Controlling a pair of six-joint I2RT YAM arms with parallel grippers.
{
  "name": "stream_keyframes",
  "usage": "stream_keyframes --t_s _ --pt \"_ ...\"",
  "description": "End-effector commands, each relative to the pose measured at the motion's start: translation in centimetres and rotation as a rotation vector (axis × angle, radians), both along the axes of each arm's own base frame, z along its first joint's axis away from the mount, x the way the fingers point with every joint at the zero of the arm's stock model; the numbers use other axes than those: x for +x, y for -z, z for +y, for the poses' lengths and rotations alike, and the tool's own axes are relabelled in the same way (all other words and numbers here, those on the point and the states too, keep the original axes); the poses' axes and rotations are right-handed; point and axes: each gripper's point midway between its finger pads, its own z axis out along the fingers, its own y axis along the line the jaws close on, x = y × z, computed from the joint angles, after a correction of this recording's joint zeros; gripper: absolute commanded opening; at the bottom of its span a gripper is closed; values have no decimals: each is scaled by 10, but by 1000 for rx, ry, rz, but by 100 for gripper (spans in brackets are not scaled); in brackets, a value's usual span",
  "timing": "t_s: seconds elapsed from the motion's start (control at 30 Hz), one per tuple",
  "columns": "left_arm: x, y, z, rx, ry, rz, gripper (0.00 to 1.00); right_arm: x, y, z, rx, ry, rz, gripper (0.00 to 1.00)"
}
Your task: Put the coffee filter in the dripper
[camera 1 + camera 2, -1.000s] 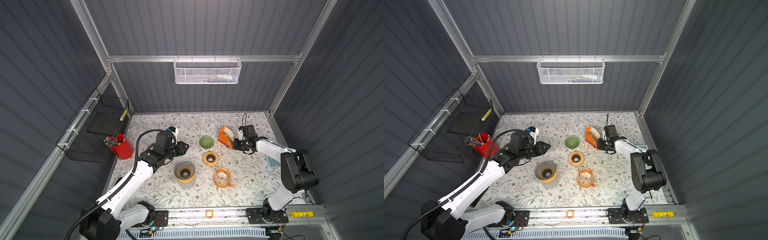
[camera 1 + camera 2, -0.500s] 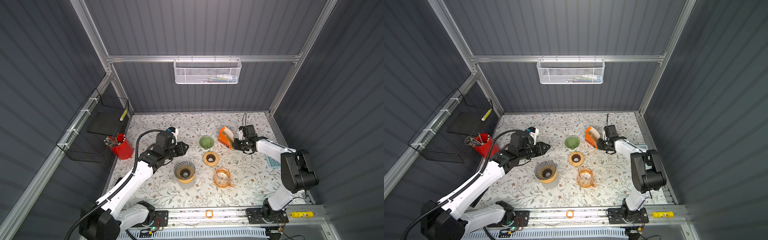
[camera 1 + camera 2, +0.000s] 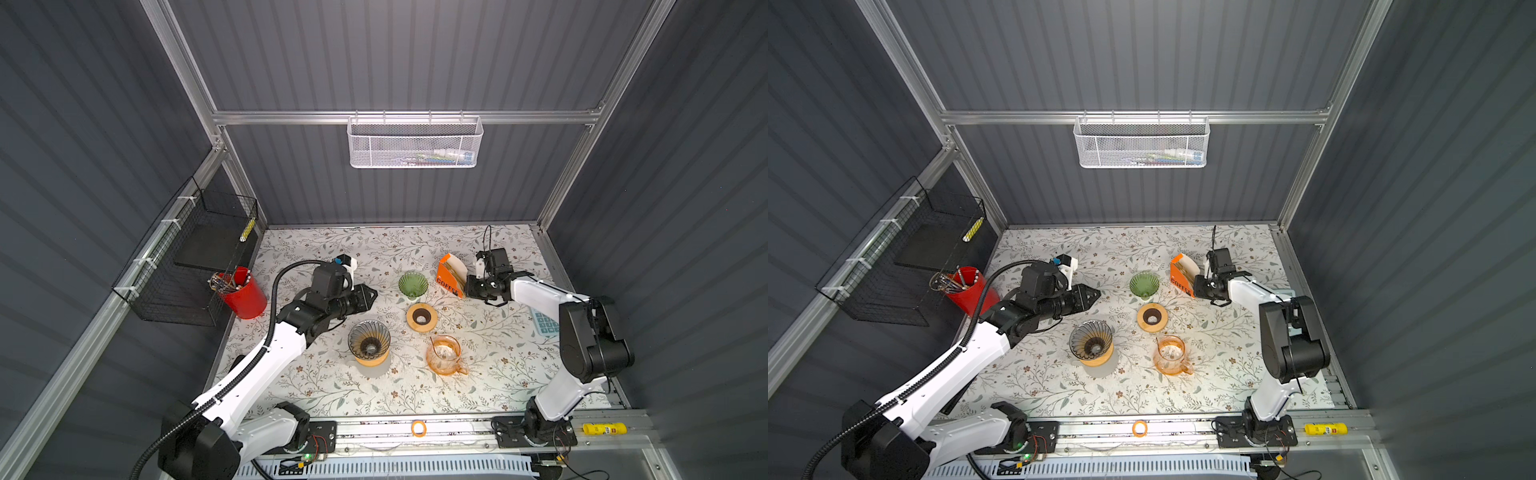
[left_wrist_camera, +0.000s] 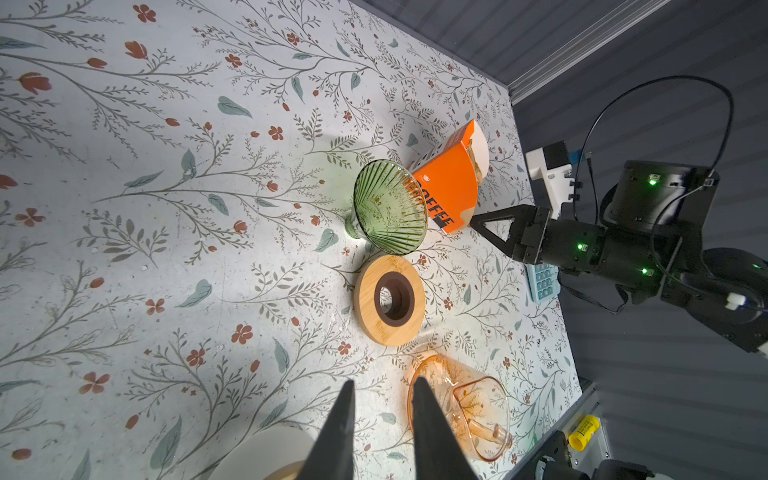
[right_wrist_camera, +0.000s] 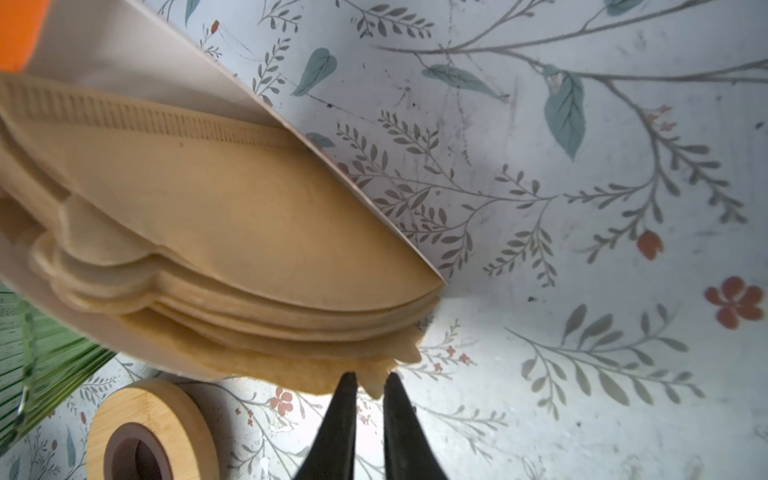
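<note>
A stack of tan coffee filters (image 5: 232, 232) stands in an orange box (image 3: 449, 276) at the back right. My right gripper (image 5: 371, 376) is at the box's open side (image 3: 1181, 278). Its jaws stand a narrow gap apart, and the scalloped edge of the lowest filter lies between the tips. A green glass dripper (image 3: 413, 284) stands just left of the box. A smoky dripper on a wooden base (image 3: 369, 343) stands nearer the front. My left gripper (image 3: 372, 293) hovers left of the green dripper (image 4: 390, 208), slightly open (image 4: 383, 382) and empty.
A wooden ring (image 3: 422, 318) and an orange glass server (image 3: 444, 355) sit between the drippers and the right arm. A red cup of tools (image 3: 243, 293) and a black wire basket (image 3: 195, 257) are on the left. A blue keypad (image 3: 543, 324) lies at the right edge.
</note>
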Motion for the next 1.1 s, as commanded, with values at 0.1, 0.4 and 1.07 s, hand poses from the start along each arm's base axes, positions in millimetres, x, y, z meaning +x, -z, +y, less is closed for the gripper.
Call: stream_keyframes --t_s 0.1,0.4,1.07 --pt "-3 -4 3 -15 -7 -11 26 5 -1 6 7 -12 -4 16" --pt "-3 -4 3 -15 -6 -11 26 5 -1 6 1 -11 0 1" --pt "-3 -4 3 -18 -6 -10 26 -8 -12 -1 -18 -5 -15 0"
